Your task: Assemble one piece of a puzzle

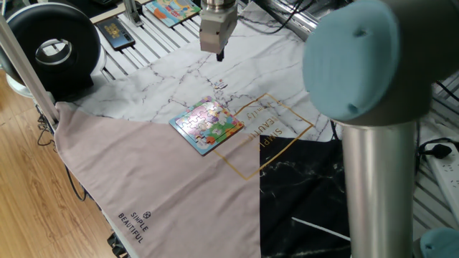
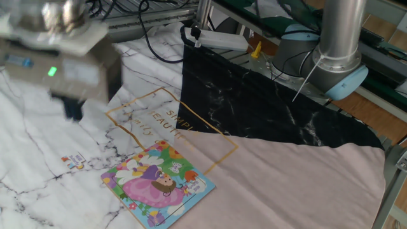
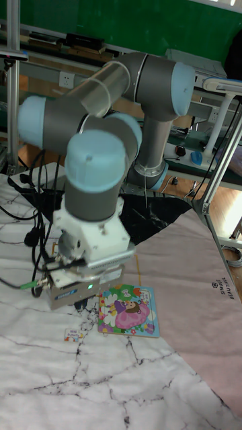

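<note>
A: Puzzle (image 1: 208,125) flat on the marble-print cloth (image 1: 186,75), at the cloth's middle, just beside the gold-lettered square outline (image 2: 168,130). Square board, so no long axis; it sits turned diamond-wise to the cloth edges in one fixed view.

B: Picture side?

A: Up. Cartoon figure in a pink dress, thin blue rim. In the other fixed view (image 2: 158,184) one corner points toward the camera, one toward the gold outline.

B: Gripper?

A: Gripper (image 1: 219,54) hangs above the cloth, well apart from the puzzle, on the side toward the slatted tabletop (image 1: 136,44). In the tall fixed view the gripper body (image 3: 82,285) is just beside the puzzle's (image 3: 128,310) left edge, higher up, not touching.

B: Jaws?

A: Dark fingertips point down. In one fixed view they read as one dark stub with no gap seen; the other fixed view is motion-blurred (image 2: 73,111) and the tall view partly hides them. Clenched or released: clenched. Nothing visible between them.

B: Surroundings?

A: Pink cloth (image 1: 150,193) overlaps the near side, black marble cloth (image 1: 315,193) to the right. Small loose puzzle piece on the white cloth, near the puzzle. At the far edge of the table lie an orange-edged picture board (image 1: 172,8) and a dark rectangular card (image 1: 115,33), both well apart from the puzzle
</note>
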Robot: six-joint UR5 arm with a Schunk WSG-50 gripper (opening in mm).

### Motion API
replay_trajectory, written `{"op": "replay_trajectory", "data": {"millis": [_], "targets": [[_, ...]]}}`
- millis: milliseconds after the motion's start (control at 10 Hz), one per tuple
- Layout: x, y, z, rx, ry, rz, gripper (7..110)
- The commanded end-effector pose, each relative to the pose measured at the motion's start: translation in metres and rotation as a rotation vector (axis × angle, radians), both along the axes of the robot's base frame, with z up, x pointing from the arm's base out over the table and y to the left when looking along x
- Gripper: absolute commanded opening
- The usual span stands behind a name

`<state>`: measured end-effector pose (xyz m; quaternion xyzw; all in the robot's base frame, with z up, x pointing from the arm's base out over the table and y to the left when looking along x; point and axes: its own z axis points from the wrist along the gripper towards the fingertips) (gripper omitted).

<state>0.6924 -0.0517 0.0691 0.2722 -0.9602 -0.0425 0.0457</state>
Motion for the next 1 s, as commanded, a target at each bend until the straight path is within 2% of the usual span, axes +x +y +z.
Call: {"op": "replay_trajectory", "data": {"millis": [0, 100, 200, 300, 400, 500, 700, 900], "targets": [[0.026, -0.013, -0.017, -0.020, -0.002, 0.007, 7], [0.027, -0.009, -0.020, -0.025, -0.018, -0.094, 7], [0.040, -0.021, -0.028, -0.072, -0.076, -0.126, 7], [0.040, -0.022, -0.038, -0.081, -0.090, -0.135, 7], [0.033, -0.020, -0.042, -0.076, -0.076, -0.141, 7], [0.033, -0.026, -0.039, -0.087, -0.091, -0.142, 22], [0.038, -0.031, -0.035, -0.088, -0.107, -0.191, 22], [0.026, -0.023, -0.038, -0.063, -0.073, -0.219, 22]]}}
